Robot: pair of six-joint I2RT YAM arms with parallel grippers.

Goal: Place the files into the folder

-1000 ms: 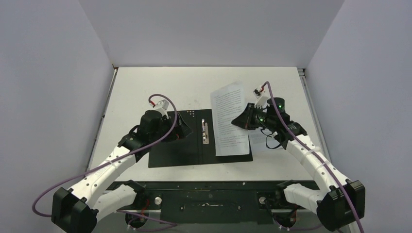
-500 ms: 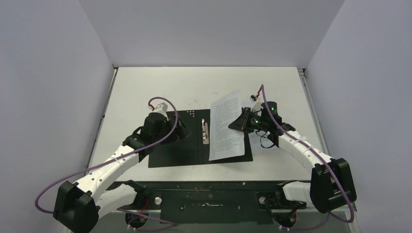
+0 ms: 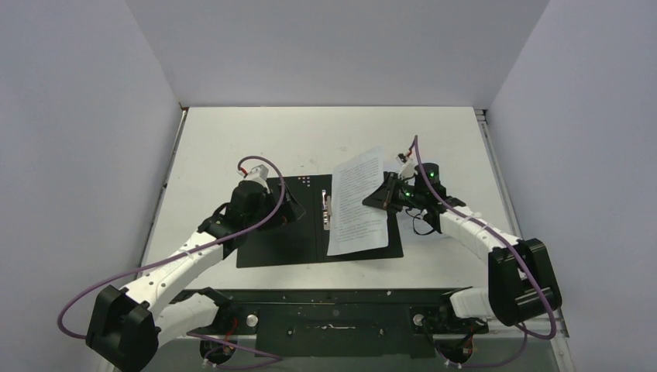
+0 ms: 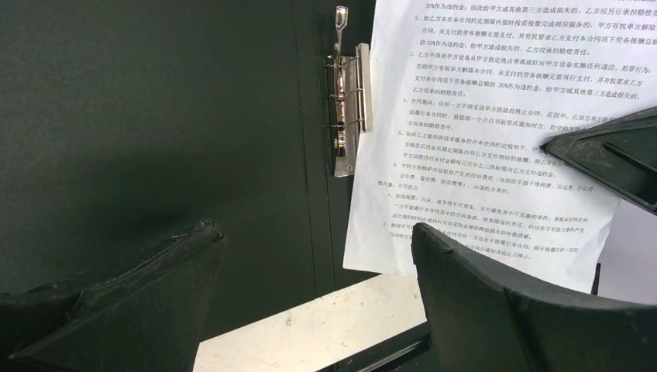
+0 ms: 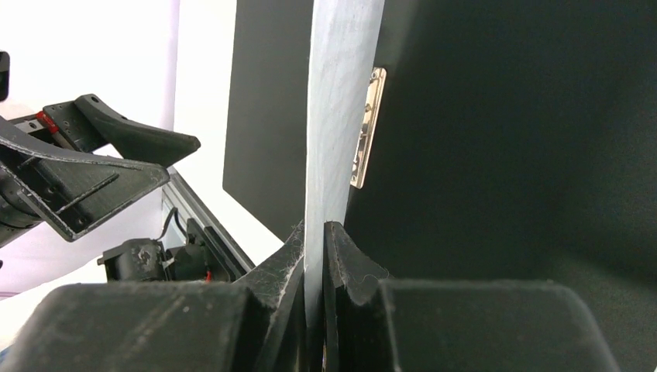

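Observation:
The folder lies open on the table, black inside up, with its metal clip along the spine. One printed white sheet of the files hangs tilted over the folder's right half, its left edge close to the clip. My right gripper is shut on that sheet's right edge; the right wrist view shows the paper edge-on, pinched between the fingers. My left gripper stands open above the folder's left half, holding nothing, left of the clip.
A second pale sheet lies on the table by the folder's right edge, under the right arm. Bare table stretches behind the folder. Grey walls close in on both sides. The black base rail runs along the near edge.
The right gripper has carried the sheet a little down and leftward. The left gripper has hardly moved and stays open.

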